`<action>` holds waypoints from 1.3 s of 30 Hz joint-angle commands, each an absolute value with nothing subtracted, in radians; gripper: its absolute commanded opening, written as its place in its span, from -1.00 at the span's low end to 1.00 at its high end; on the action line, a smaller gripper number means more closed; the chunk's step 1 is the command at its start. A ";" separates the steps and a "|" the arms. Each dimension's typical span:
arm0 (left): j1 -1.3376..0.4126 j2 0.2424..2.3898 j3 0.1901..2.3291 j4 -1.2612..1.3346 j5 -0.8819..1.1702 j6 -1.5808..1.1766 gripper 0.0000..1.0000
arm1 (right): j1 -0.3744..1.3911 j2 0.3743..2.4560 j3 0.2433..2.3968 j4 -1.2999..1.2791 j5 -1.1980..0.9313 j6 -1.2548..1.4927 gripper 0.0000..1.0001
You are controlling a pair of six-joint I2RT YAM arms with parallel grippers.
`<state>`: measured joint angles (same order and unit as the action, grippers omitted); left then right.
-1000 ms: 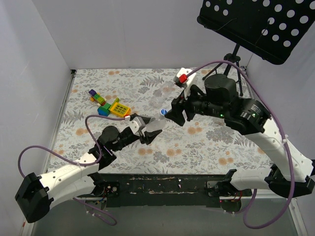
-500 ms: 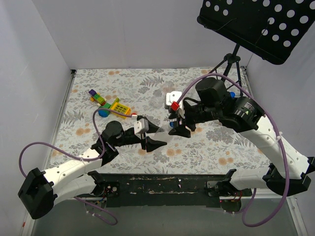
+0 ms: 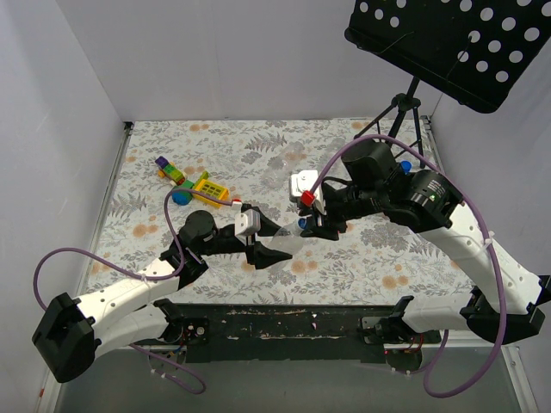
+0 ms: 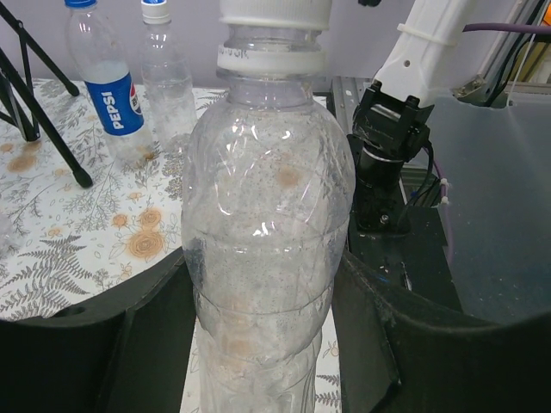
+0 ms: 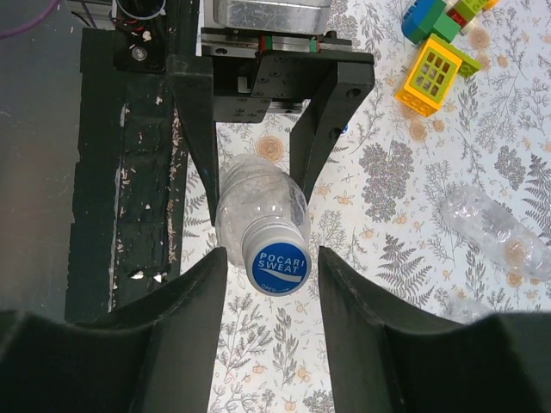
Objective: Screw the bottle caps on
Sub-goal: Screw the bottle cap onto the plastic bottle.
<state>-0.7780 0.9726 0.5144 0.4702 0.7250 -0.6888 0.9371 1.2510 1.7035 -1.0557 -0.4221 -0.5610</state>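
Bottle [image 4: 267, 224] was held by the left gripper [image 3: 271, 243], clamped across the mid-body between both fingers [image 4: 103, 344]. Cap [image 5: 277, 265] was seated on the neck; how far it was threaded down could not be told. The right gripper [image 5: 274, 258] was placed over the cap, spread to either side of it. A thin gap showed on each side, so nothing was pinched there yet.

Handling, as judged:
- No liquid level was seen, so the bottle was taken as empty, thin-walled and light. It would be easily dented and prone to slipping round in a smooth grip.
- The hold at the wide part of the body was judged right for resisting torque, with moderate squeeze only.
- The cap was judged small and stiff. It should be taken on its rim at opposite sides, not on the printed top.

Orientation:
- The long axis was lined up with the right gripper's line of approach, cap end toward its palm and base away from it, toward the bench [image 5: 405, 189].
- That axis ran crosswise to the left gripper's closing line.
- Whether the base touched the bench could not be told.
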 commanded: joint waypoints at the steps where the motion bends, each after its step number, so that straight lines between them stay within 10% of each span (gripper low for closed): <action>1: -0.770 0.965 0.555 0.468 0.753 -0.692 -0.77 | 0.934 1.239 1.704 -1.075 -0.431 -0.586 0.01; 16: -0.770 0.927 0.534 0.460 0.586 -0.614 -0.80 | 0.936 1.310 1.733 -1.081 -0.341 -0.393 -0.60; 29: -0.821 0.825 0.442 0.506 0.106 -0.410 -0.81 | 0.936 1.339 1.675 -1.008 -0.005 0.371 -0.62; 39: -0.831 0.839 0.468 0.437 0.129 -0.391 -0.78 | 0.936 1.304 1.818 -1.026 0.055 0.356 0.14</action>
